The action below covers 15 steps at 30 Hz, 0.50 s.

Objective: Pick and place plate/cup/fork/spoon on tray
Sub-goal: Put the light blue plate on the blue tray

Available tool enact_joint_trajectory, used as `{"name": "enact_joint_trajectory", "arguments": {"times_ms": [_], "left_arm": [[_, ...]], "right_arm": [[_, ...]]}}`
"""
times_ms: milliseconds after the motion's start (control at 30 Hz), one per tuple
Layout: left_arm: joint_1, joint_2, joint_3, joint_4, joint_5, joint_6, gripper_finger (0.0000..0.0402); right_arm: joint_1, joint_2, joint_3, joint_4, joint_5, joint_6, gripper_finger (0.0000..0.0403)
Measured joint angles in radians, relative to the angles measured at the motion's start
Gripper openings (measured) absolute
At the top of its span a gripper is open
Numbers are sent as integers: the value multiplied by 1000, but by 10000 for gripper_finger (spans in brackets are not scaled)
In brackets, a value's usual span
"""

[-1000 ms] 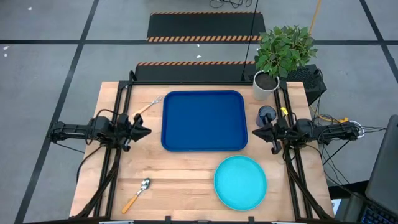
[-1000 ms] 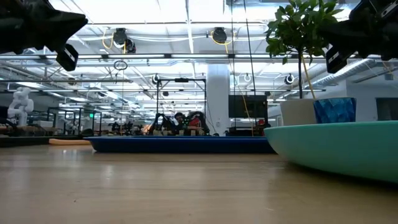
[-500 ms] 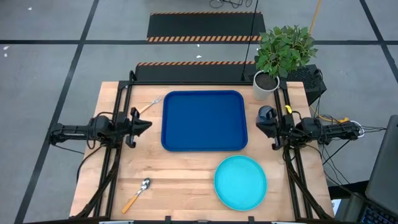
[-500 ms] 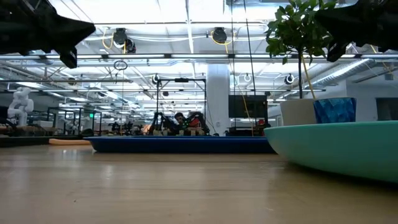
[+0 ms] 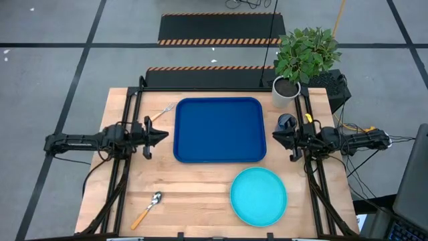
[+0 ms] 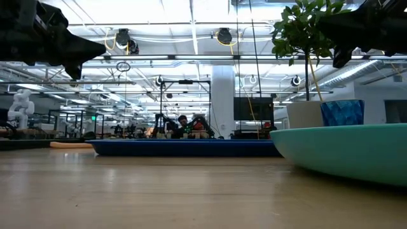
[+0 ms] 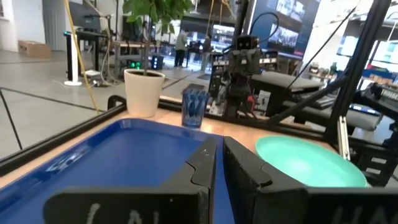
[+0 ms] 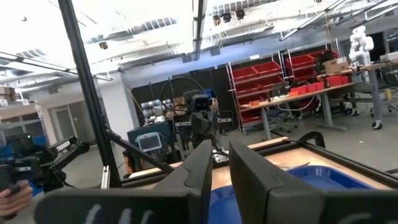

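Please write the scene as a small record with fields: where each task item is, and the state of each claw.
tray: tray at table centre, nothing on it
plate: plate on the table, near side of the tray, toward the right
cup: cup right of the tray, beside the right claw
fork: fork left of the tray's far corner
spoon: spoon near left corner
left claw: left claw shut, holds nothing
right claw: right claw slightly open, holds nothing
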Motion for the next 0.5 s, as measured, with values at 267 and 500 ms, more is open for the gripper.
{"name": "enact_joint_trajectory", "arguments": {"times_ms": [267,500], "left_arm": [[0,5,0,3,0,3,31],[0,14,144,-217,-49,4,31]], "right_arm": [[0,22,0,0,-13,4,50],[0,30,0,18,-11,0,50]]}}
